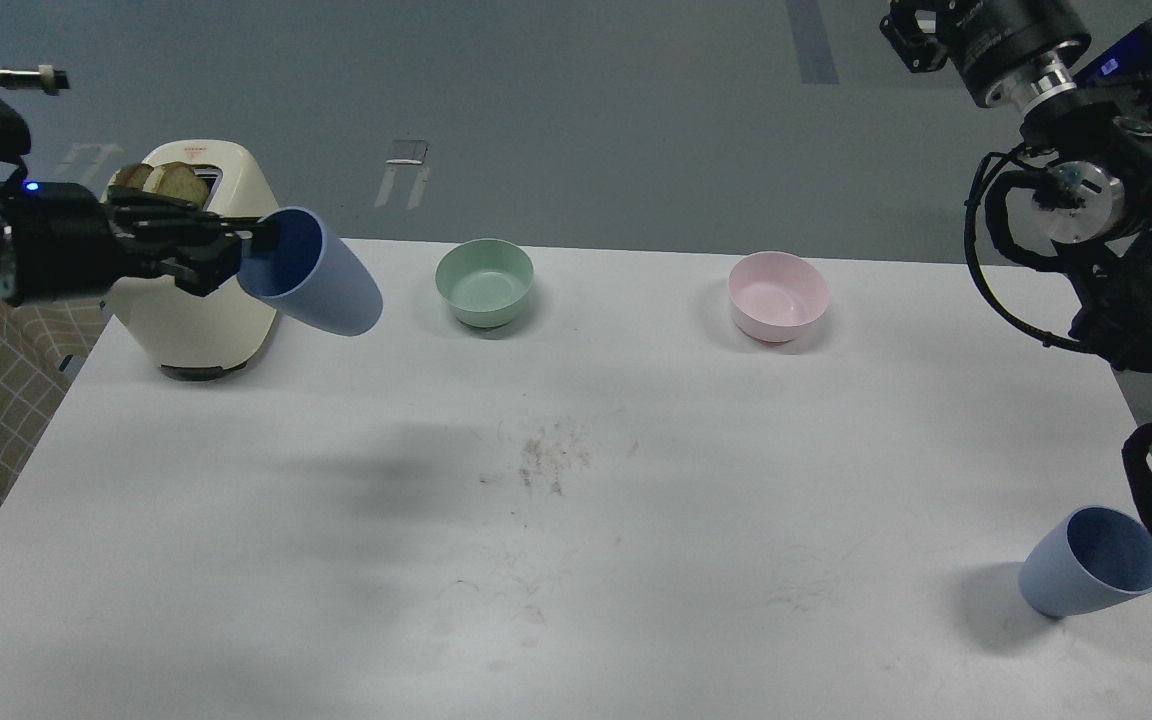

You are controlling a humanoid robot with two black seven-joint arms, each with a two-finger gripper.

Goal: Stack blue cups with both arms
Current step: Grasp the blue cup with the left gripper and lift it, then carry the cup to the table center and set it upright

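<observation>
My left gripper (258, 240) comes in from the left and is shut on the rim of a pale-blue cup (321, 275). It holds the cup above the table, tipped on its side with the mouth facing left. A second blue cup (1086, 565) rests on the table at the front right, standing upright with its mouth up. My right arm rises along the right edge. Its far end (911, 38) is at the top right, high above the table, dark and partly cut off, so its fingers cannot be told apart.
A cream toaster (201, 300) with bread slices stands at the back left, just behind the held cup. A green bowl (484, 282) and a pink bowl (777, 295) sit along the back of the white table (576, 560). A checked cloth lies left of the table.
</observation>
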